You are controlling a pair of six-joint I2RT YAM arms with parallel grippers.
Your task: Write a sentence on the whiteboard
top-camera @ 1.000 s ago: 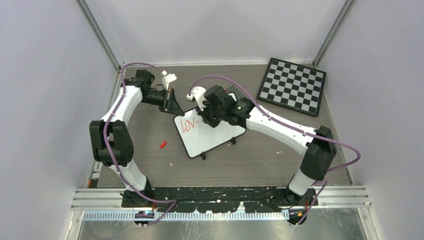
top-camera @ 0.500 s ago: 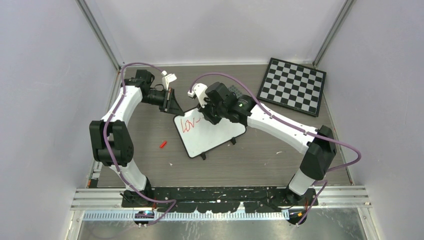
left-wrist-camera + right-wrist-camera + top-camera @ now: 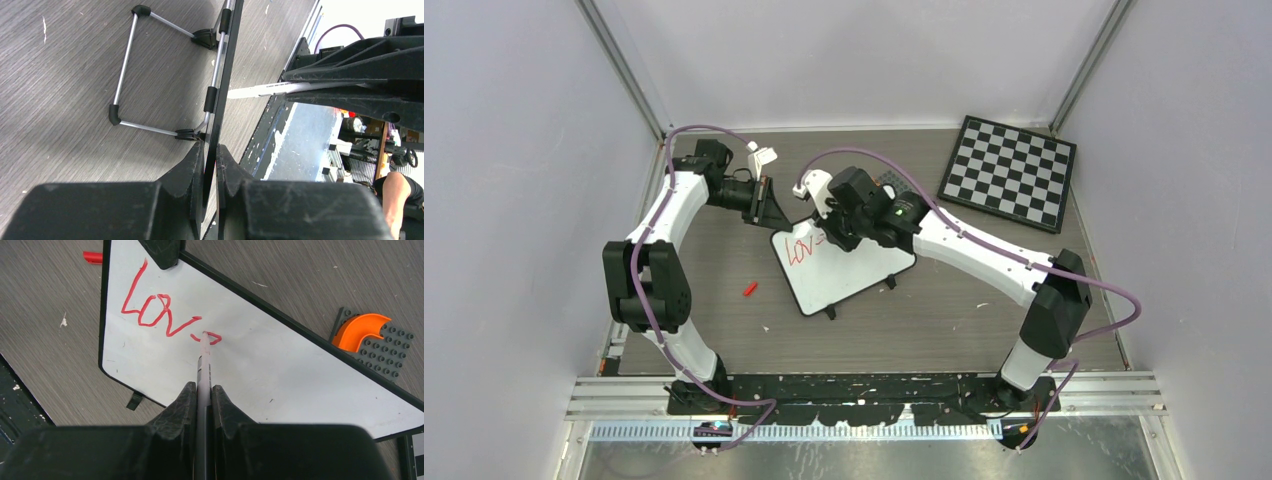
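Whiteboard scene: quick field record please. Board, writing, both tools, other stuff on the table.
whiteboard: on the table, wire stand at its back
sentence: red "LOV" plus a partly drawn next letter
left tool: shut on the whiteboard's edge
right tool: shut on the marker, tip at the rightmost red stroke
other: red cap left of the board; chessboard far right; orange curved piece on grey studded plate

The whiteboard (image 3: pixel 854 275) lies askew at the centre with red writing (image 3: pixel 801 247) at its far left end, the right gripper (image 3: pixel 831 238) poised over those letters, the left gripper (image 3: pixel 770 209) at its far corner, a small red piece (image 3: pixel 750 289) lying to its left and a chessboard (image 3: pixel 1009 172) far right.
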